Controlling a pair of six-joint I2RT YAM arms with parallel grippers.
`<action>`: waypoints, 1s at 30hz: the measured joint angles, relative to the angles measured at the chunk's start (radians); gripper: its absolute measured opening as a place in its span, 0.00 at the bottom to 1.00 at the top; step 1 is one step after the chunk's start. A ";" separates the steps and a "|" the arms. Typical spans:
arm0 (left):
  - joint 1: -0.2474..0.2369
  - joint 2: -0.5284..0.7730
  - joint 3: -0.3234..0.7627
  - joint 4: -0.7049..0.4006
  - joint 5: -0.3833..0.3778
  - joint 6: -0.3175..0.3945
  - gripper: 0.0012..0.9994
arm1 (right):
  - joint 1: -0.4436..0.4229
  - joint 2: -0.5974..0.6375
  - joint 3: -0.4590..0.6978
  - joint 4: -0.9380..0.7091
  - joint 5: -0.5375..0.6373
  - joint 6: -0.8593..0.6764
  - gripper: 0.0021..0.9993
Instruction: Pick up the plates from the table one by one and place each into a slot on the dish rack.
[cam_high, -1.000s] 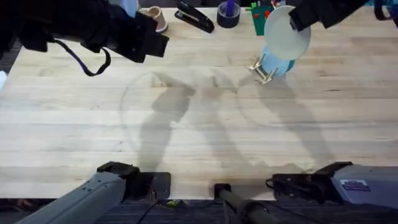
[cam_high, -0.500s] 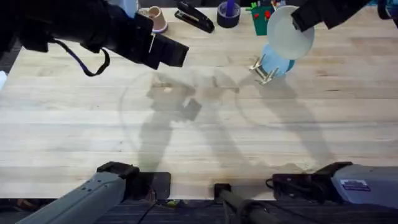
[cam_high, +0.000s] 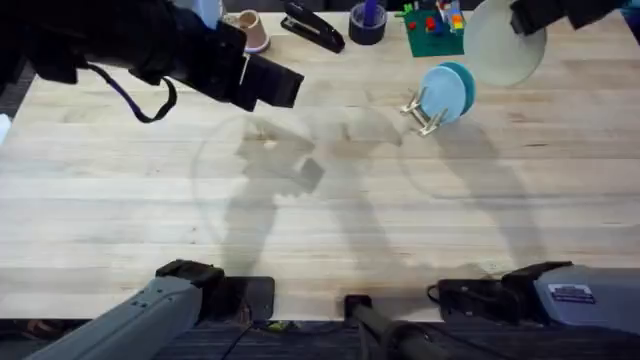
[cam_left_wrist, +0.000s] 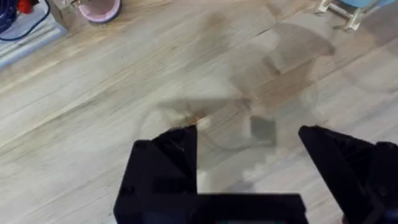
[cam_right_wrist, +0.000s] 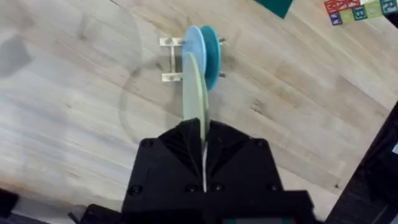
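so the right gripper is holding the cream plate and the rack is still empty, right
Not quite. The right gripper does hold the cream plate, but the dish rack is not empty: the right wrist view shows a light blue plate and a teal plate standing in it.

Pale planked wood table (cam_high: 320, 210) with matt grain; on it, a light-wood dish rack (cam_high: 425, 112) holding smooth matt plates (cam_high: 447, 92).
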 joint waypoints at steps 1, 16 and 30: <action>0.000 0.000 0.000 0.000 0.000 0.000 1.00 | -0.006 0.000 0.000 0.000 -0.005 -0.006 0.03; 0.000 0.000 0.000 0.000 0.000 0.000 1.00 | -0.098 0.000 0.001 -0.013 -0.141 -0.069 0.03; 0.000 0.000 0.000 0.000 0.000 0.000 1.00 | -0.098 0.101 0.002 -0.014 -0.168 -0.072 0.03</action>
